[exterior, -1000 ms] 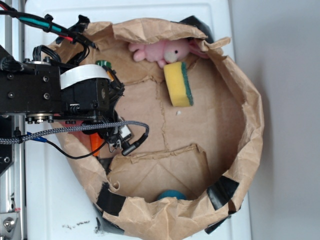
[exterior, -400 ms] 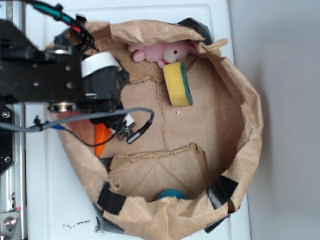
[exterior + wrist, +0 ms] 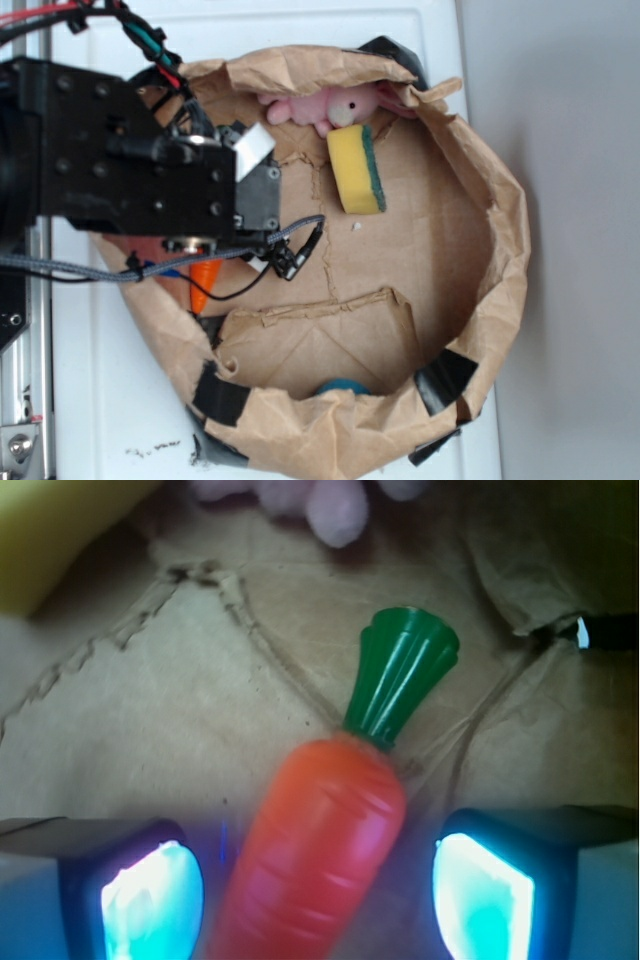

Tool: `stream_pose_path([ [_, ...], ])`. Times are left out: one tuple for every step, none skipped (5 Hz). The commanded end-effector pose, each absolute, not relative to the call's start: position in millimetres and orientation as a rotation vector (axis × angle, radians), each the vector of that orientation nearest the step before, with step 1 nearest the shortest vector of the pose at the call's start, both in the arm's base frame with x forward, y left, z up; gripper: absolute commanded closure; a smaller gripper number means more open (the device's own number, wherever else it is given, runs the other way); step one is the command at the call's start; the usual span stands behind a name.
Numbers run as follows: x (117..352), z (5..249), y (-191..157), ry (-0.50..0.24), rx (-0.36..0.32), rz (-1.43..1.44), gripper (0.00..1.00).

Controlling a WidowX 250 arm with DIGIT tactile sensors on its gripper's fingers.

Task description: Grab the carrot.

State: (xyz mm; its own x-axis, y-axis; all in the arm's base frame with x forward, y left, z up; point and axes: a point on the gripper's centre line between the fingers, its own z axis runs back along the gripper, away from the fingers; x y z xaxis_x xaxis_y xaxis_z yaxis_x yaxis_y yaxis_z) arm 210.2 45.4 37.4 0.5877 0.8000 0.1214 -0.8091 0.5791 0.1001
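Now we are lining up the grasp: our pincer (image 3: pixel 318 885) stands spread wide, gripping nothing, with the carrot (image 3: pixel 315 850) between its pads (image 3: pixel 150 895), green stem toward one o'clock. Next, we judge, comes descending squarely and closing on the orange body.

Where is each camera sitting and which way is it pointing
Exterior: overhead, looking down into the paper bag; the black arm covers its left side.
Wrist: on the arm, looking along the gripper, whose fingers flank the carrot with gaps.
Shared: carrot, yellow sponge and pink plush.
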Motion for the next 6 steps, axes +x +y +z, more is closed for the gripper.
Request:
stream_pose_path([
  [221.2,21.4,60.7,-0.117,0.058,0.885,0.00],
  [227.2,8.9,60.2,-0.131,0.065,0.867,0.00],
  [230.9,11.2,58.1,-0.131,0.036,0.854,0.03],
  [236.0,28.0,50.6,-0.144,0.012,0.802,1.00],
  [241.8,54.6,40.6,-0.101,-0.002,0.737,1.00],
  [247.0,85.3,34.5,-0.132,-0.019,0.712,1.00],
])
